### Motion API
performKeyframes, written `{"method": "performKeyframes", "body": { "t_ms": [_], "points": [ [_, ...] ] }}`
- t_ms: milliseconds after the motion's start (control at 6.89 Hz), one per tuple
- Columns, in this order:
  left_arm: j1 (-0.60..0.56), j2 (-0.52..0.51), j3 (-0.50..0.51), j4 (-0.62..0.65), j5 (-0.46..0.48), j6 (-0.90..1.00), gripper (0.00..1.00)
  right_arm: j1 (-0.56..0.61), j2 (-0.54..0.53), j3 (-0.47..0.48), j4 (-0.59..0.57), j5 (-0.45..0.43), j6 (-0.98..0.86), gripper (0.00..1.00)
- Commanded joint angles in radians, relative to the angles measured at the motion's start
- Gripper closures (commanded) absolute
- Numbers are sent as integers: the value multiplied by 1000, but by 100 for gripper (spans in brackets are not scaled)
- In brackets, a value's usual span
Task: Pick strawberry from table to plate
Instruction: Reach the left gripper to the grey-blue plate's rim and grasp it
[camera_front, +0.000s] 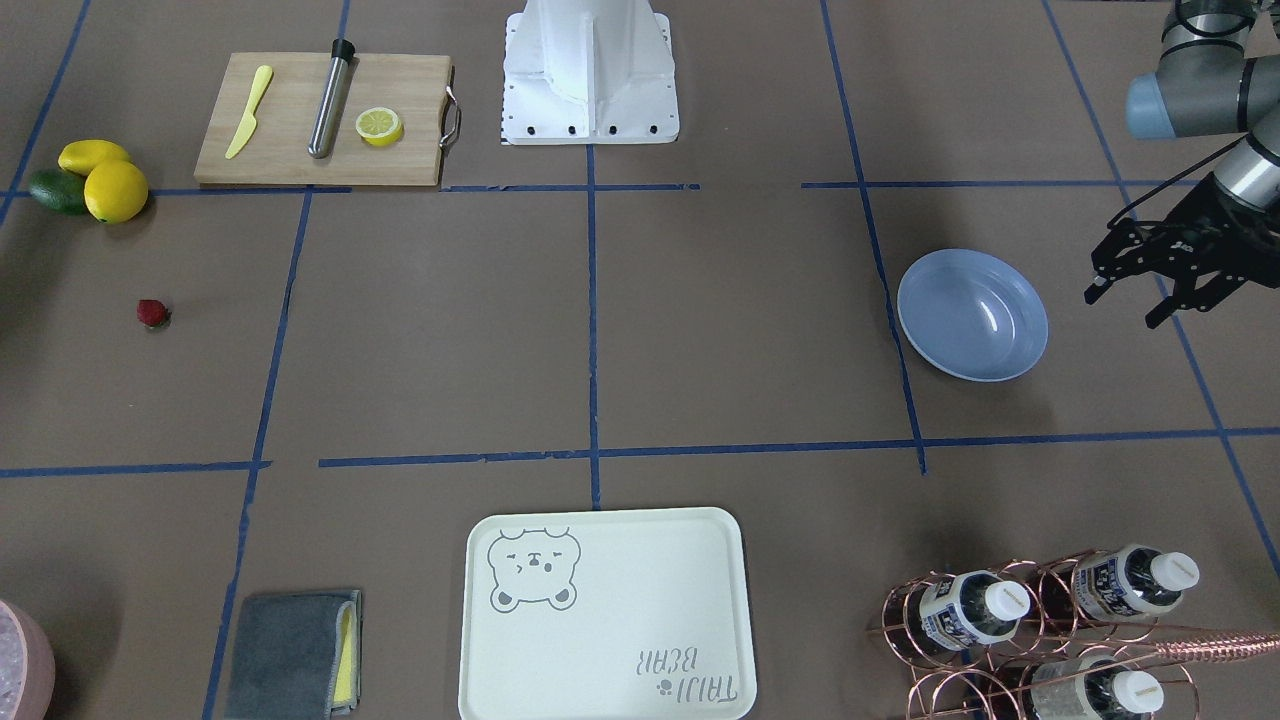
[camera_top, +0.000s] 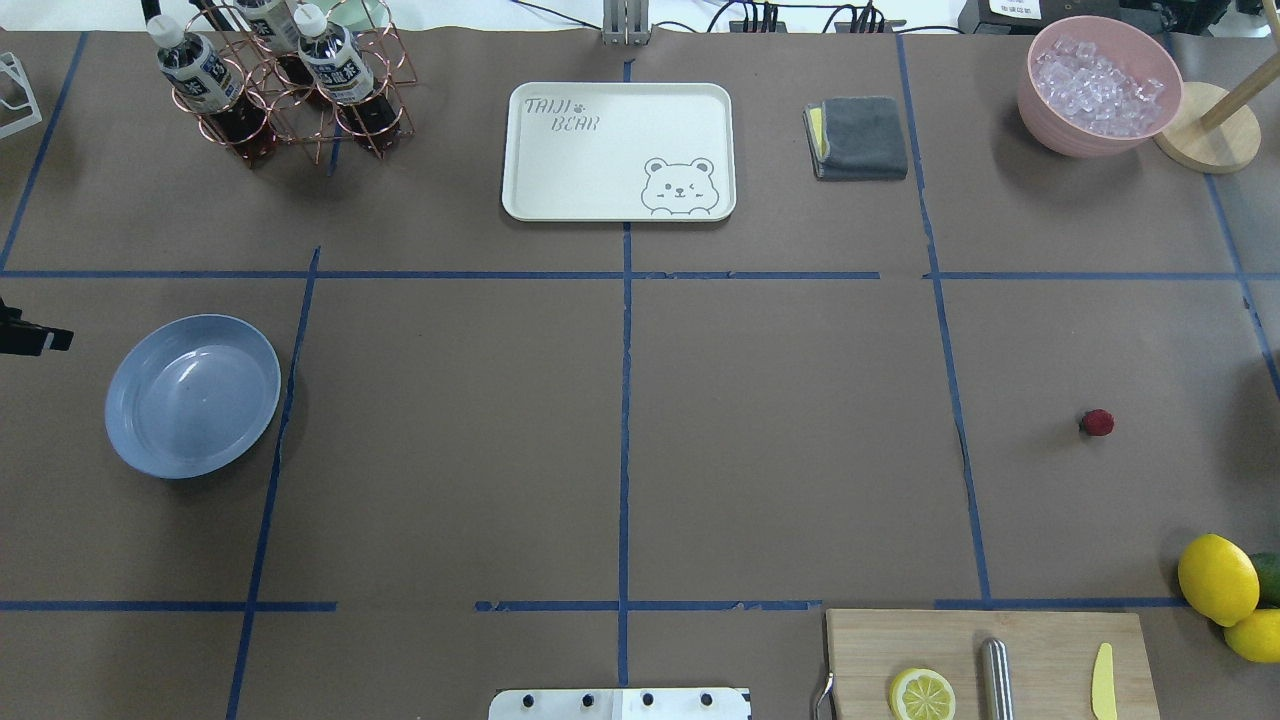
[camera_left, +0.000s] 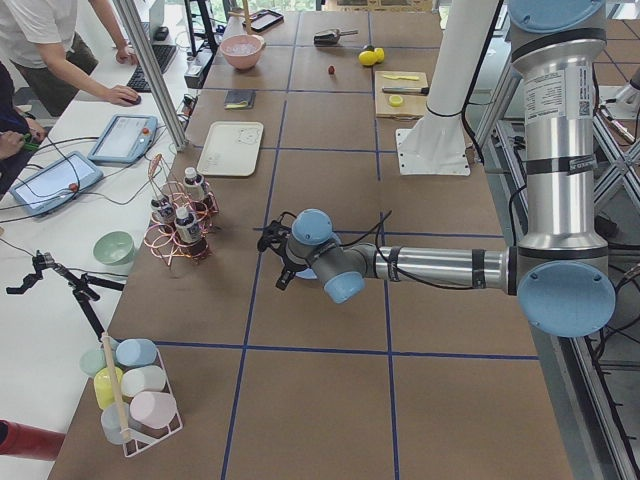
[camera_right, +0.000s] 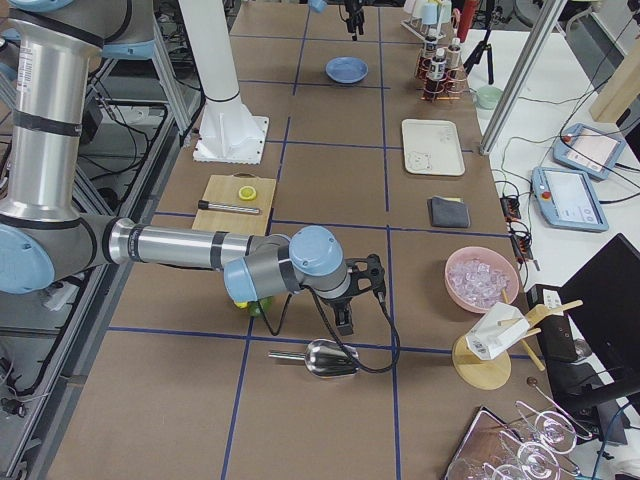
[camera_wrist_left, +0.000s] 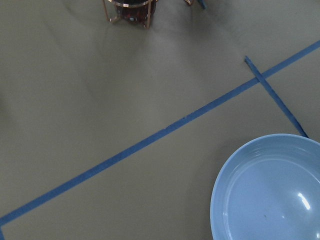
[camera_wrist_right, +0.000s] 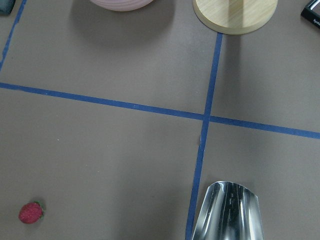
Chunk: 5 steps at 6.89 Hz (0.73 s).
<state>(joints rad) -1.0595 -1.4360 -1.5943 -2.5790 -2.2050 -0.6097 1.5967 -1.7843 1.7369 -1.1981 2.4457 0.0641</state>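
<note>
The strawberry (camera_front: 153, 313) (camera_top: 1097, 423) lies alone on the brown table (camera_front: 700, 330), small and dark red. It also shows at the lower left of the right wrist view (camera_wrist_right: 31, 213). The light-blue plate (camera_front: 972, 315) (camera_top: 192, 395) (camera_wrist_left: 270, 192) sits empty at the opposite end. My left gripper (camera_front: 1125, 305) hovers just outside the plate's outer side, open and holding nothing. My right gripper (camera_right: 355, 295) appears only in the exterior right view, near the strawberry's end of the table, and it is open.
A cutting board (camera_front: 320, 120) carries a lemon half, a yellow knife and a metal cylinder. Lemons (camera_front: 115, 190) lie beside it. A metal scoop (camera_wrist_right: 230, 212), a pink ice bowl (camera_top: 1100, 85), a bear tray (camera_top: 618, 150), a grey cloth (camera_top: 858, 137) and a bottle rack (camera_top: 285, 85) stand around.
</note>
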Motion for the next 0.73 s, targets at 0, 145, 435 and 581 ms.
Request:
{"method": "performKeyframes", "body": {
  "t_ms": [0, 145, 435, 581],
  "points": [
    [138, 9, 100, -197, 118, -227, 38, 0, -1, -5, -1, -2, 0, 0],
    [169, 8, 106, -205, 132, -269, 38, 0, -4, -10, 0, -1, -3, 0],
    [187, 8, 109, -216, 136, -277, 40, 0, -4, -10, 0, -1, -1, 0],
    [196, 2, 108, -216, 134, -301, 99, 0, -4, -10, 0, -2, 0, 0]
  ]
}}
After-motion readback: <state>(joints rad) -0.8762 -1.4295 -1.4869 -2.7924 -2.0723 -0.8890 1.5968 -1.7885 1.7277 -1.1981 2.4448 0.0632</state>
